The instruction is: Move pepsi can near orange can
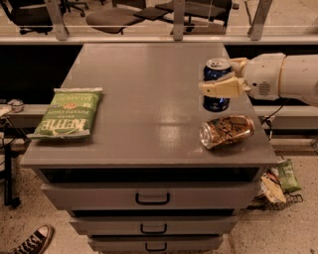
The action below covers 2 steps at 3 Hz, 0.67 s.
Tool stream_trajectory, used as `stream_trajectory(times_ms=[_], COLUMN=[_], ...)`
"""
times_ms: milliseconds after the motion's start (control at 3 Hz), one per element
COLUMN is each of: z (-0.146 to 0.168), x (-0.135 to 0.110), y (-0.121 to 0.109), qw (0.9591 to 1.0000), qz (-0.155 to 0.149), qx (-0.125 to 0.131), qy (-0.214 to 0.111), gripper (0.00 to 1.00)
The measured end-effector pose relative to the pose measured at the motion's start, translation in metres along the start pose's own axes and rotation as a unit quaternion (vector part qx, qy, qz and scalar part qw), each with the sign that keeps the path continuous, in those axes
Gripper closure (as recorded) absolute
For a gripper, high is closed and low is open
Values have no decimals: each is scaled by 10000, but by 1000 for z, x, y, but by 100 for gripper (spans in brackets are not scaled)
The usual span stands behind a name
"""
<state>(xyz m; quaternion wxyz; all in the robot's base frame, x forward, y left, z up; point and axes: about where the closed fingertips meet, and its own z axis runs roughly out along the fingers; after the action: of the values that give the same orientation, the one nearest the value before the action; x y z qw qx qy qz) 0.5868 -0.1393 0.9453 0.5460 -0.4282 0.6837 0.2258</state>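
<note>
The pepsi can (pixel 215 73), dark blue with a silver top, is held upright above the right side of the grey table (pixel 149 99). My gripper (pixel 218 80) reaches in from the right and is loosening on the pepsi can around its middle; one cream finger (pixel 221 88) crosses the can's front. The orange can (pixel 226 131), orange-gold with brown markings, lies on its side near the table's front right corner, just in front of the pepsi can.
A green chip bag (pixel 67 112) lies flat at the table's left edge. Drawers (pixel 151 198) sit below the tabletop. A wire basket with snack bags (pixel 278 186) stands on the floor at the right. Office chairs (pixel 129 15) stand behind the table.
</note>
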Motion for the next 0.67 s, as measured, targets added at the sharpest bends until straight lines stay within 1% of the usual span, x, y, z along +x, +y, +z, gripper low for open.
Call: stream_trajectory(times_ms=[333, 667], z=[-3, -2], x=[14, 23], y=[4, 14], qw=[9999, 9992], qz=[95, 176], qx=[-128, -310], qy=[-62, -163], gripper=[62, 31])
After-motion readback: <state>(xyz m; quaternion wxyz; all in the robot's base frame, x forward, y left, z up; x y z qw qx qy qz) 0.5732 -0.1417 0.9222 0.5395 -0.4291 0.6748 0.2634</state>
